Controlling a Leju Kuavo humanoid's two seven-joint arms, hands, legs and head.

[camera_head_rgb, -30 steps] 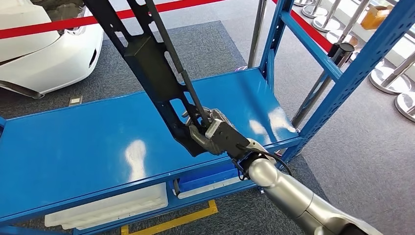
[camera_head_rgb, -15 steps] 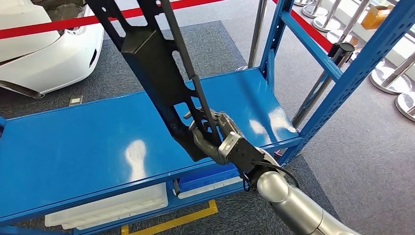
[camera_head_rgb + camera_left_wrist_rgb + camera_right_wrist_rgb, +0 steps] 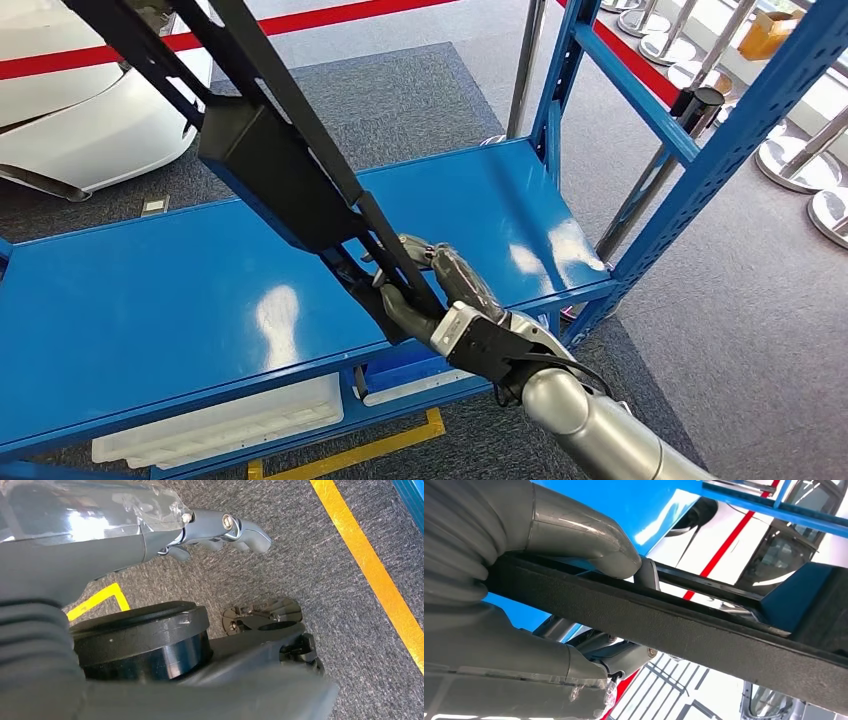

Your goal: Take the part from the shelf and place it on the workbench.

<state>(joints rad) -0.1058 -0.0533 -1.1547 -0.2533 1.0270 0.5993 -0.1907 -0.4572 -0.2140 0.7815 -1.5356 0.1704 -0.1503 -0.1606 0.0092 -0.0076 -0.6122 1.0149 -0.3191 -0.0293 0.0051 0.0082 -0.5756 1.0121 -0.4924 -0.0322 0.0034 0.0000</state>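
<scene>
Black metal frame part [image 3: 270, 170] sits clamped in my right hand [image 3: 435, 295], my fingers wrapped around one of its thin bars at its lower end, and it slants up and away above the blue shelf [image 3: 150, 300], its boxy middle section well clear of the shelf's surface. My left hand [image 3: 220, 527] hangs down over grey carpet [image 3: 320, 570] near a yellow floor line [image 3: 370, 565], fingers loosely apart and holding nothing.

I can read no text, label, brand or number anywhere around me: not on the blue shelf [image 3: 150, 300], nor on the black part [image 3: 270, 170].
</scene>
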